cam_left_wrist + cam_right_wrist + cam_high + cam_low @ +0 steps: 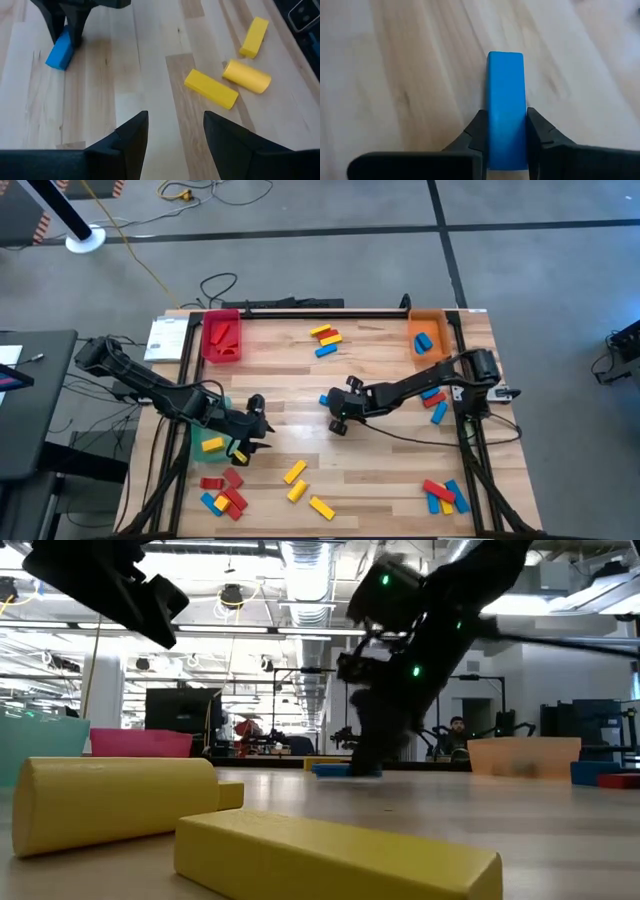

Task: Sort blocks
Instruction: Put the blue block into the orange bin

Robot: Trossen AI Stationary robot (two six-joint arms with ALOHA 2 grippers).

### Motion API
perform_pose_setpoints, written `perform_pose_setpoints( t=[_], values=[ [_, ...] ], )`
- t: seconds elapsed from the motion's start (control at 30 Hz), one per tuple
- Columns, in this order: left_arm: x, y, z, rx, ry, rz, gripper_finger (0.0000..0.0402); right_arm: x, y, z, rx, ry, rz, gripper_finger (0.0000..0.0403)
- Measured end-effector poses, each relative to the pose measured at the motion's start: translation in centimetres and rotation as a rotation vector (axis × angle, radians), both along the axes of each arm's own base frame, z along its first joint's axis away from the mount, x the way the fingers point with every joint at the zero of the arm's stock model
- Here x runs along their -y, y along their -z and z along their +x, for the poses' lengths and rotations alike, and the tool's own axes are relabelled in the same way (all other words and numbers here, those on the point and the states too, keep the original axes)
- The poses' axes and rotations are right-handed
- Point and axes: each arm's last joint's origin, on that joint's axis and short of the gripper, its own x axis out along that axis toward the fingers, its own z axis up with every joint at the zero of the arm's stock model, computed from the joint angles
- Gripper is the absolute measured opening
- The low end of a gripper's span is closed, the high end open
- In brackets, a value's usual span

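Note:
A blue block is just above the wooden table near its middle, and my right gripper is shut on it; the left wrist view also shows that block under the dark fingers. My left gripper hangs open above bare wood left of centre, with nothing between its fingers. Three yellow blocks lie on the table ahead of it. Other red, yellow and blue blocks lie in loose groups on the table. My right gripper pinches the blue block's two long sides between its two fingers, at the end nearer the wrist. The fingers slant down from the table's right side. The block is held off the wood, its free end pointing away from the gripper.
A red tray stands at the far left and an orange tray at the far right. A green tray sits partly under my left arm. Block groups lie at near left, near right, far middle and right.

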Motion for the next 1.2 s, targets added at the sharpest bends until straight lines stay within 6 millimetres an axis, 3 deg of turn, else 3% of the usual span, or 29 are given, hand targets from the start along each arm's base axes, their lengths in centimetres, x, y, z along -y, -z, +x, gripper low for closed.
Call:
perform_pose_setpoints(
  t=[0.27, 0.57, 0.87, 1.2],
  values=[
    [0.1, -0.3, 0.2, 0.037, 0.021, 0.008, 0.0187, 0.3, -6.6, -2.7, 0.059, -0.007, -0.031, 0.0073],
    [0.2, -0.6, 0.5, 0.085, 0.038, 0.011, 0.0187, 2.4, -12.5, -8.8, 0.012, 0.185, -0.139, 0.0073],
    [0.3, -0.9, 0.7, 0.126, 0.049, 0.01, 0.0187, 5.1, -14.7, -14.1, -0.088, 0.411, -0.155, 0.0076],
    [0.3, -1.0, 0.8, 0.138, 0.052, 0.01, 0.0187, 7.9, -14.8, -17.0, -0.228, 0.578, -0.149, 0.0078]
  ],
)
